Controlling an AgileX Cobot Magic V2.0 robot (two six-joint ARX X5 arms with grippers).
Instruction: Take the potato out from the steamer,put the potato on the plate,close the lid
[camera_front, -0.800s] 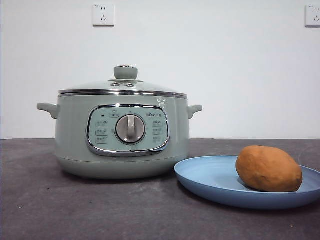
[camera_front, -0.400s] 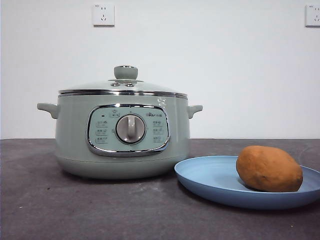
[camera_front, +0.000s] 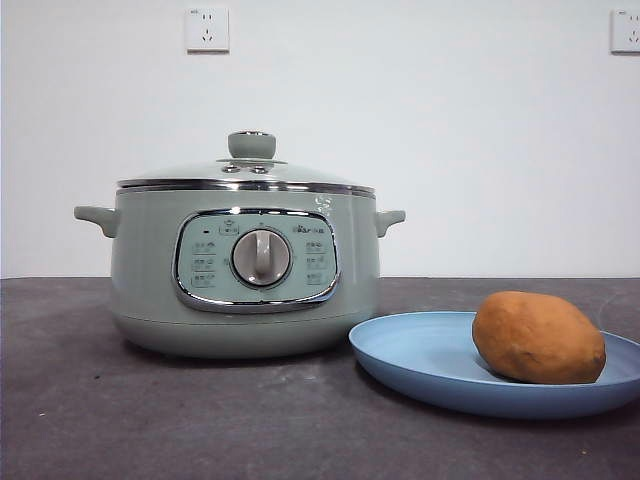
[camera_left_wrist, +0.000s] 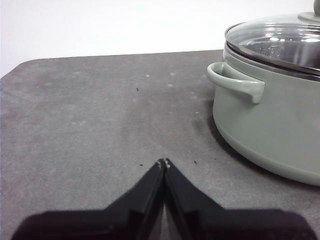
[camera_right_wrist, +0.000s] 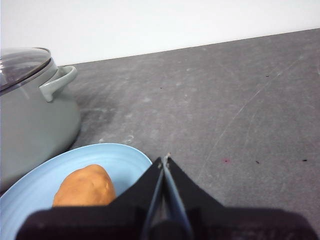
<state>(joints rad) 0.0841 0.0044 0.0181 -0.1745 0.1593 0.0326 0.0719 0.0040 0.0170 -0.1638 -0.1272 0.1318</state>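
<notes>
Fingers of both grippers pressed together, empty; potato (camera_front: 538, 337) lies lengthwise across the plate (camera_front: 420, 355), beside the lidded steamer (camera_front: 245, 265).

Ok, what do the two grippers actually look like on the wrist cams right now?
Both look alike: the left gripper and the right gripper each show two matte black jaws, broad at the base and tapering to thin pointed tips with small pale scuffs. No cables, labels or markings are visible. The front view shows neither arm.
</notes>
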